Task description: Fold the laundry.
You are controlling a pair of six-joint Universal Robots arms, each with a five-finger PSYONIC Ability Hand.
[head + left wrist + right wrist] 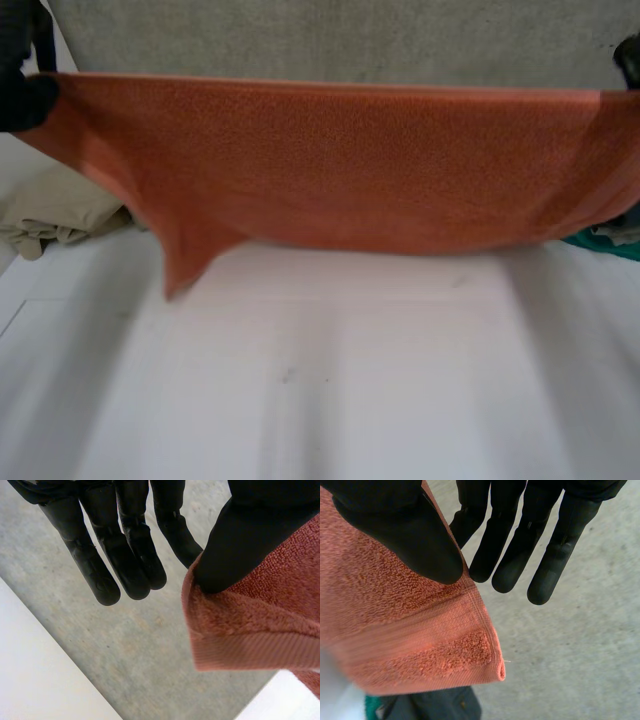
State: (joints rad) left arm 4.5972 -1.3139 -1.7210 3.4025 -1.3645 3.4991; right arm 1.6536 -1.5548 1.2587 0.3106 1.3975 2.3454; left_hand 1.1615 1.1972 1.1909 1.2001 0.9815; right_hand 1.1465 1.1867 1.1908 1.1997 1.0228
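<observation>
Orange terry towel (340,165) hangs stretched above the white table (350,400), left hand (240,545) and right hand (405,535) each pinching a top corner under the thumb. Both pinches look shallow; a tug could slip one corner, dropping it crooked.

The robot's black left hand (18,100) sits at the upper left corner of the head view. The black right hand (630,58) is far from it, at the upper right edge, at about the same height. On the left hand the fingers (132,555) are straight and close together, and the thumb pinches one corner of the orange terry towel (250,625) against the nearest finger. The right hand does likewise: fingers (552,545) straight, thumb pressing the opposite corner against the nearest finger.
</observation>
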